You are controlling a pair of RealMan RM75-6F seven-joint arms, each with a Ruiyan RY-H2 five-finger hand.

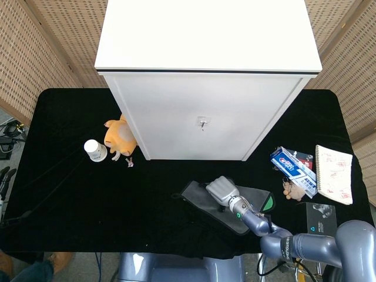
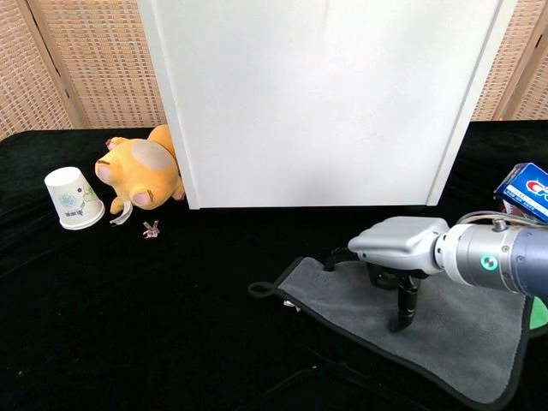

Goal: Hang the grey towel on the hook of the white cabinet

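The grey towel (image 1: 197, 197) (image 2: 462, 342) lies flat on the black table in front of the white cabinet (image 1: 200, 106) (image 2: 317, 103). Its hanging loop (image 2: 259, 289) sticks out at the left corner. The small metal hook (image 1: 202, 123) sits in the middle of the cabinet's front, seen only in the head view. My right hand (image 1: 222, 189) (image 2: 398, 248) is on the towel's left part. Its thumb lies at the far edge and a finger presses down into the cloth, which bunches slightly between them. My left hand is out of both views.
An orange plush toy (image 1: 120, 138) (image 2: 137, 167) and a paper cup (image 1: 95, 150) (image 2: 74, 199) sit left of the cabinet. On the right lie a toothpaste box (image 1: 292, 167) (image 2: 527, 190), a notebook (image 1: 333, 173) and a black box (image 1: 321, 219). The towel's green underside shows at its right corner.
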